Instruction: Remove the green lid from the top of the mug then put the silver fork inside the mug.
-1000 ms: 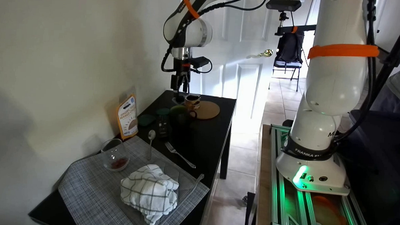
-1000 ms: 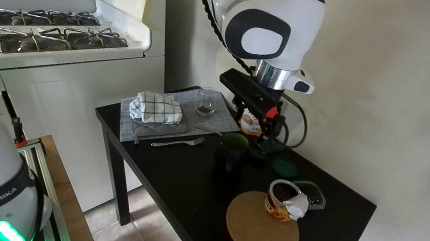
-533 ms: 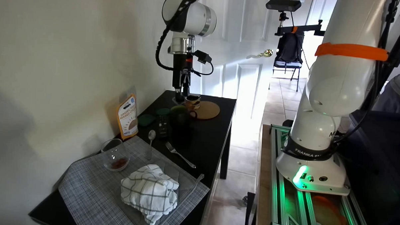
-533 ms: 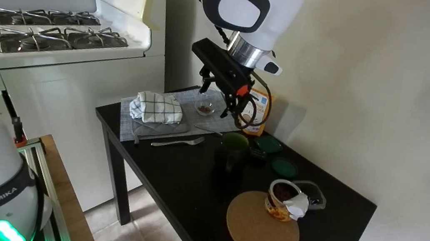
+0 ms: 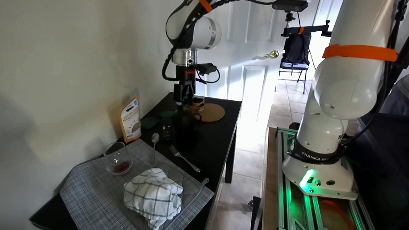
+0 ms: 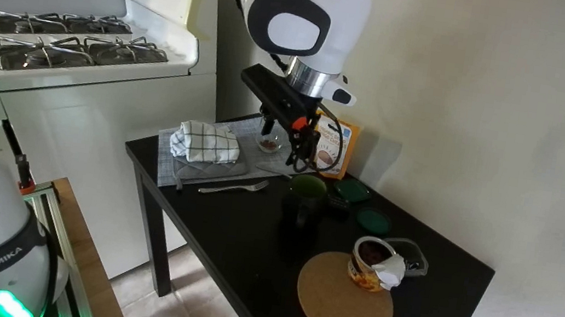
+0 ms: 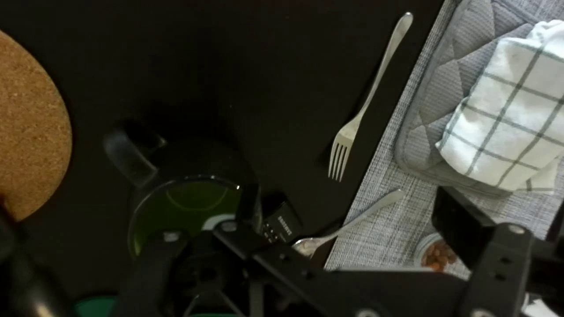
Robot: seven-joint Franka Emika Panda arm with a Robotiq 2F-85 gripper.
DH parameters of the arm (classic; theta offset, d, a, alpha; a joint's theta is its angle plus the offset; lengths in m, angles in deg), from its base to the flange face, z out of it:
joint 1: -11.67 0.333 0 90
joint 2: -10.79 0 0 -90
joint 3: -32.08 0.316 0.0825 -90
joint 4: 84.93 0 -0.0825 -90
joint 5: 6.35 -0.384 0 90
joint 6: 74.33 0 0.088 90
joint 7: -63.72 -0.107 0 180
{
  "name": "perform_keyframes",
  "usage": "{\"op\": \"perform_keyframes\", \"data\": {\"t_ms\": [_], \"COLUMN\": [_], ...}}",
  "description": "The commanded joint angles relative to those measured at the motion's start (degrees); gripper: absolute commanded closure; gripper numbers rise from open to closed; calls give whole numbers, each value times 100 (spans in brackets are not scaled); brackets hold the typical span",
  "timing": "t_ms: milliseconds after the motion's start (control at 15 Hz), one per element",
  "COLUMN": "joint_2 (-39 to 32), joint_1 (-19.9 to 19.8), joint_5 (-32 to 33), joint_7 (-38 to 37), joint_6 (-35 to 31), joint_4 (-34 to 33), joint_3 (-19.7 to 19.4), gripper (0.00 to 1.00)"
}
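1. Position: the fork (image 7: 369, 97) lies flat on the black worktop (image 7: 273, 66), between the mug (image 6: 304, 203) and the grey mat (image 7: 383, 237), touching neither. In the wrist view it sits beyond the gap between the fingers (image 7: 462, 224), tines nearer.
2. Long axis: oblique, the handle leading up and rightward in the wrist view; in both exterior views its end points toward the robot's base (image 5: 321, 173). The line joining the fingers runs roughly crosswise to it. Judged need: a shift over the handle, a slight turn, then a descent.
3. Grasp: the fingers are spread wide, raised above the worktop, holding nothing. One overlaps the mug in the wrist view; no contact can be made out.
4. Receiver: the mug stands upright, mouth uncovered, its inside green. The round green lid (image 6: 374, 221) lies on the worktop near it; the lid step is therefore judged complete, the fork step next.
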Motion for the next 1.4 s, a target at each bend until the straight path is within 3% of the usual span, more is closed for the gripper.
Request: {"op": "perform_keyframes", "data": {"t_ms": [0, 200, 600, 867, 1133, 1333], "joint_2": [118, 13, -80, -196, -512, -854], "joint_1": [293, 467, 543, 701, 834, 904], "joint_5": [564, 753, 618, 909, 1531, 1571], "joint_7": [-941, -1329, -1082, -2994, -4303, -4763], "joint_6": [-161, -3, -59, -1493, -1557, -1653], "joint_4": [435, 535, 507, 949, 1000, 902], "joint_3": [129, 228, 232, 434, 507, 472], "gripper": [0, 0, 0, 0, 0, 2]}}
